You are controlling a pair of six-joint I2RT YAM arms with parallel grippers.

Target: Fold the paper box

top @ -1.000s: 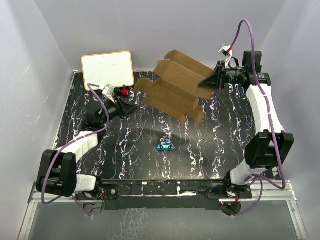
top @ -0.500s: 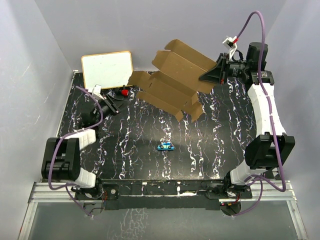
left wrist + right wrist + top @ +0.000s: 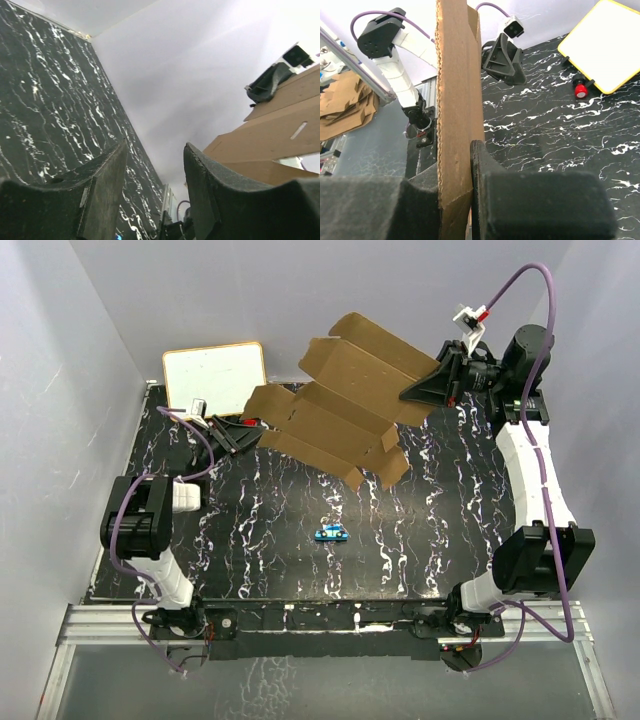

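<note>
The paper box (image 3: 340, 405) is a partly folded brown die-cut sheet with flaps, held tilted above the far part of the table. My right gripper (image 3: 415, 392) is shut on the sheet's right edge. In the right wrist view the cardboard (image 3: 455, 90) stands edge-on, pinched between my right gripper's (image 3: 456, 165) fingers. My left gripper (image 3: 232, 430) lies low near the sheet's left flap, apart from it. Seen from the left wrist, my left gripper (image 3: 155, 150) is open with nothing between its fingers, and the cardboard (image 3: 280, 135) is off to the right.
A white board with a tan frame (image 3: 215, 378) leans at the back left, with a red-capped item (image 3: 248, 424) by it. A small blue object (image 3: 330, 532) lies mid-table. Grey walls close in on three sides. Loose cardboard (image 3: 340, 105) lies off the table.
My left arm has moved its gripper slightly back and opened it a little wider, still near the sheet's left edge. My right gripper has lifted the sheet slightly up and back.
</note>
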